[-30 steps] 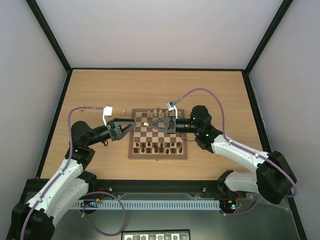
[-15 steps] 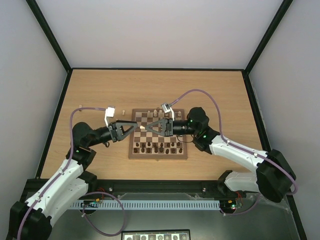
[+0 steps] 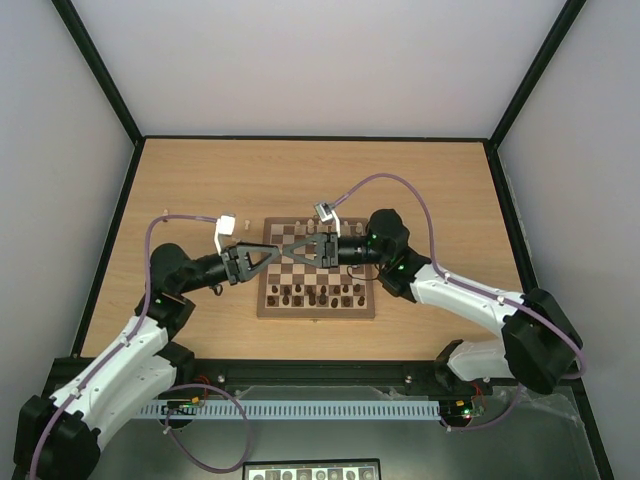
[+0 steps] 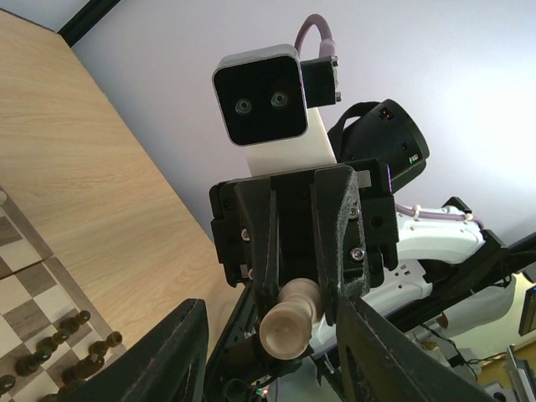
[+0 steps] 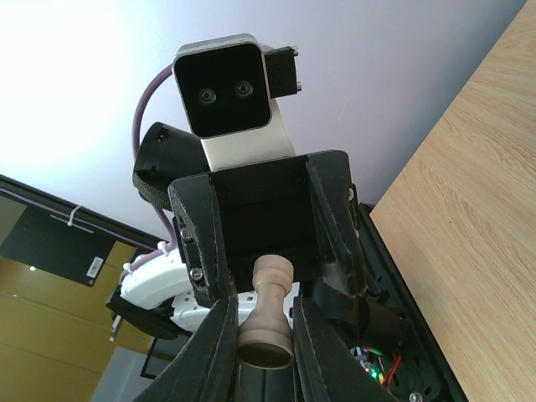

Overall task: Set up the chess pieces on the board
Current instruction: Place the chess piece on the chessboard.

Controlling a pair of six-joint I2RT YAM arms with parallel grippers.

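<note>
Between the fingers (image 5: 216,356) of the right gripper (image 3: 292,251), at the bottom middle of its wrist view, I see a pale chess piece (image 5: 266,331) pinched at its base, lying on its side with the head pointing away from that camera. Those fingers are narrow and clamped on it.

Facing it tip to tip is the left gripper (image 3: 272,251). Its fingers (image 4: 167,352) stand about half wide on either side of the piece's head. I can see a gap on at least one side, and I cannot tell whether either pad touches the wood.

From above, both grippers lie nearly level and meet in the middle of the frame, over the left part of the board (image 3: 318,312), with the piece held in the air between their tips, clear of the squares.

Two rows of dark pieces (image 3: 315,293) stand along the board's lower edge, and they also show in the lower left corner of the left wrist view.

The board rests near the middle of the wooden table (image 3: 200,180), and the two arms reach in from the lower left and lower right.
</note>
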